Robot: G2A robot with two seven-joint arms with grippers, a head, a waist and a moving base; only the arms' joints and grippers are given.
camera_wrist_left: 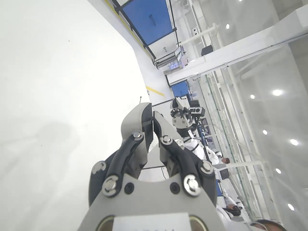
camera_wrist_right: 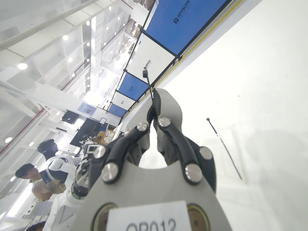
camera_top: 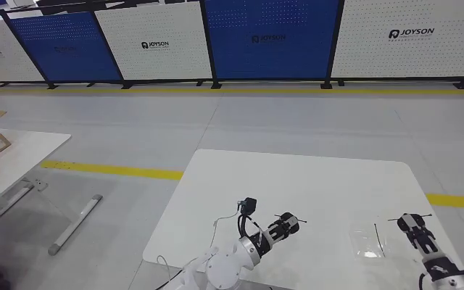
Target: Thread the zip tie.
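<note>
The zip tie [camera_wrist_right: 148, 82] is pinched in the closed fingers of the right gripper [camera_wrist_right: 156, 97], its head jutting past the tips, above the counter [camera_wrist_right: 264, 73]. The left gripper [camera_wrist_left: 152, 114], well apart, is closed on a thin black strip [camera_wrist_left: 140, 99], probably a tail. Best to close the gap slowly, lining the tail up squarely with the head's slot.

Near edge of white table [camera_top: 319, 181]: left gripper [camera_top: 290, 221] and right gripper [camera_top: 408, 220] each clamp a zip tie [camera_top: 301, 220]; clear bag [camera_top: 365, 243] lies between them
</note>
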